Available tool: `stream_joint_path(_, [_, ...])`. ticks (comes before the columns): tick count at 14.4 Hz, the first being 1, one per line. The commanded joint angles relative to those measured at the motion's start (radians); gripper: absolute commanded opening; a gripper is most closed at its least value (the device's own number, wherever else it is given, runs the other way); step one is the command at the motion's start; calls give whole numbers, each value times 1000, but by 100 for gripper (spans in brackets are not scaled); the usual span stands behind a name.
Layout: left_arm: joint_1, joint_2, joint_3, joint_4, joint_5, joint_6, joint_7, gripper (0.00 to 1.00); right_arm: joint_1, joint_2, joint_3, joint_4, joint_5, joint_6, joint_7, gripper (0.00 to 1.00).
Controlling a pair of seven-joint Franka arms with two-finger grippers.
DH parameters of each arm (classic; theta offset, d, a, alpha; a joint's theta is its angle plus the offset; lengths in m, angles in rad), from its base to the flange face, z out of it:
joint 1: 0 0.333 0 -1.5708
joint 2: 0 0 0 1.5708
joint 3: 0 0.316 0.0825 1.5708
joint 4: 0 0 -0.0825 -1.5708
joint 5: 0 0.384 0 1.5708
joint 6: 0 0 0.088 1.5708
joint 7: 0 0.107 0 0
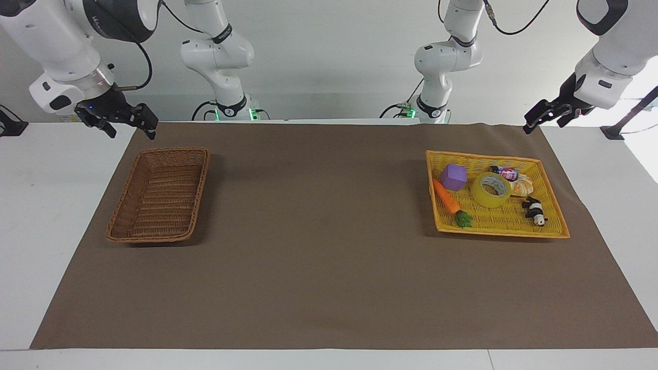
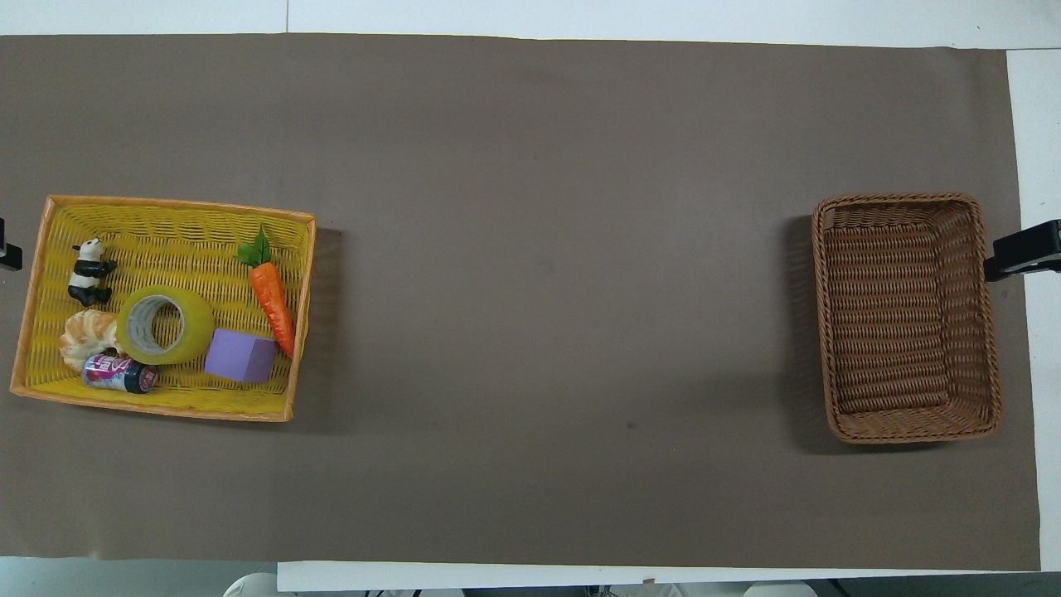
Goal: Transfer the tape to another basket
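Note:
The tape [image 1: 491, 189], a yellow roll with a whitish core, lies in the yellow tray basket [image 1: 552, 226] at the left arm's end of the table; it also shows in the overhead view [image 2: 164, 325]. The dark-brown wicker basket [image 1: 117, 226] stands empty at the right arm's end [image 2: 986, 348]. My left gripper [image 1: 543, 125] hangs open and empty over the mat's edge, apart from the tray; only its tip [image 2: 7, 255] shows overhead. My right gripper [image 1: 132, 134] hangs open and empty over the mat's corner beside the brown basket [image 2: 1024, 253].
In the yellow tray with the tape lie a purple cube [image 1: 453, 177], a toy carrot [image 1: 446, 197], a panda figure [image 1: 534, 210], a small can [image 1: 506, 172] and a bread piece [image 1: 523, 186]. A brown mat [image 1: 318, 231] covers the table.

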Motion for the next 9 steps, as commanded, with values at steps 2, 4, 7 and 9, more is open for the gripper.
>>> stream_joint_path(2, [0, -41, -7, -67, 15, 18, 0, 100, -5, -21, 8, -24, -11, 5, -17, 99])
stream_joint_path(4, [11, -131, -5, -284, 14, 226, 12, 100, -5, -21, 8, -24, -13, 5, -17, 99])
stream_joint_path(7, [89, -164, -5, -475, 14, 395, 64, 100, -5, -21, 8, -24, -11, 5, -17, 99])
stream_joint_path(9, [92, -163, -5, -572, 12, 536, 115, 100, -5, -21, 8, -24, -13, 5, -17, 99])
